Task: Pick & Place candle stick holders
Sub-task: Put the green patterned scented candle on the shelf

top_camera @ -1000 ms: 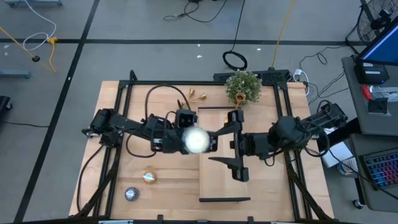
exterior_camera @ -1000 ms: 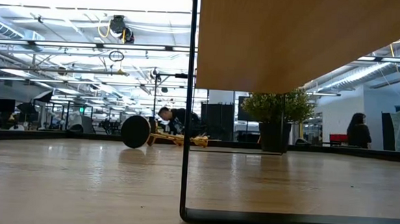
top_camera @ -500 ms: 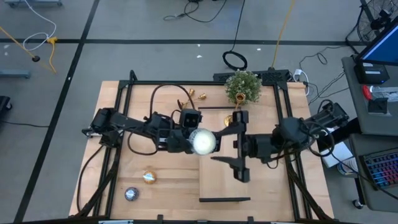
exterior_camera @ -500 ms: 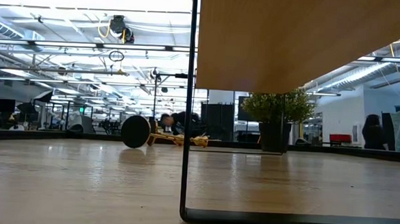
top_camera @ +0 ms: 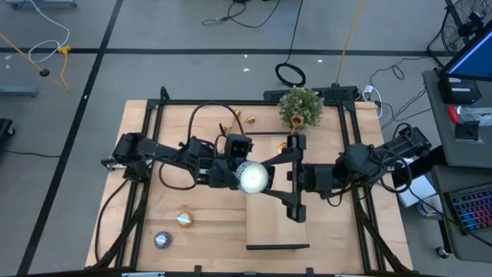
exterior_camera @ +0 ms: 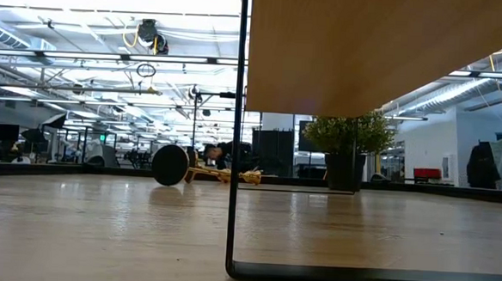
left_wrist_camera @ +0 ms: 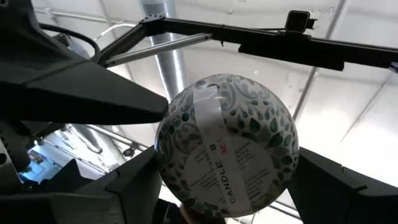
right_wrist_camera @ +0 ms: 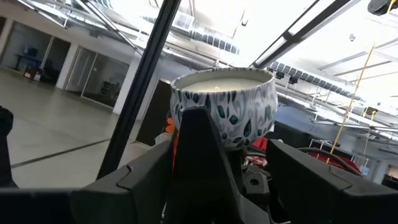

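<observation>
Shifted rightward, the left gripper clamps the leaf-patterned candle tin (top_camera: 253, 177); gold holders (top_camera: 242, 118) lie toppled.

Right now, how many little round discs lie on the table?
2: a gold disc and a silver disc, close together on the left arm's side. Arms may hide others.

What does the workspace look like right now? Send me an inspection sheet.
Surface: wooden table carrying a pale raised shelf on a black frame.
Job's things: gold candle stick holders lying near the back edge, ungripped.
Clutter: potted plant; two tealight discs; patterned candle tin.
Grippers: left gripper shut on the candle tin mid-table; right gripper close against it.
Cables: black loop over the table; coiled cable on the floor.
Surroundings: keyboard beside the table.
</observation>
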### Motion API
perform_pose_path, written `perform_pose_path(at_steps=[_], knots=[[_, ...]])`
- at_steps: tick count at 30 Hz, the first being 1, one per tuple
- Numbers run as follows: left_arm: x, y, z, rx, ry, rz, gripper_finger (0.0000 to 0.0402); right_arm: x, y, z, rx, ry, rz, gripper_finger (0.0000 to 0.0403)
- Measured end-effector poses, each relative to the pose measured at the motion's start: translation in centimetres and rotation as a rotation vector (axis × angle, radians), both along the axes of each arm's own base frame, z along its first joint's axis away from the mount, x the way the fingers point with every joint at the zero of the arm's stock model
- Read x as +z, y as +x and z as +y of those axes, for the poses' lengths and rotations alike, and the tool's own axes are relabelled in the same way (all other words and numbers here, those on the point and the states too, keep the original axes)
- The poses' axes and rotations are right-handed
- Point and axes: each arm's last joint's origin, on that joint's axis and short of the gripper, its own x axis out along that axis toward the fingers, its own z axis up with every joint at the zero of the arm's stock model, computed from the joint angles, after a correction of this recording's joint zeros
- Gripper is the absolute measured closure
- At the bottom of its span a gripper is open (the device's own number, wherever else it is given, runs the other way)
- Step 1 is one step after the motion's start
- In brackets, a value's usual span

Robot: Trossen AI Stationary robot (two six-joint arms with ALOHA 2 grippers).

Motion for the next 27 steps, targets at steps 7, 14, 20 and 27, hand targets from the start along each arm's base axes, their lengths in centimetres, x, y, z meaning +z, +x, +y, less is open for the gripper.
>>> perform_pose_path(at_steps=[7,14,20,27], knots=[[0.0,0.1,0.3,-0.011,0.018,0.003,0.0111,0.1,-0.1,0.0,-0.082,0.019,-0.004,0.0151],[0.1,-0.3,0.5,-0.017,0.017,-0.043,0.0111,1.8,-2.9,-0.3,-0.176,0.057,-0.026,0.0151],[0.2,-0.5,0.3,0.002,0.009,-0.074,0.0111,4.1,-6.8,-2.3,-0.36,0.207,-0.052,0.0151],[0.2,-0.2,1.6,0.057,0.003,-0.076,0.0111,5.2,-10.0,-4.4,-0.389,0.534,-0.057,0.0151]])
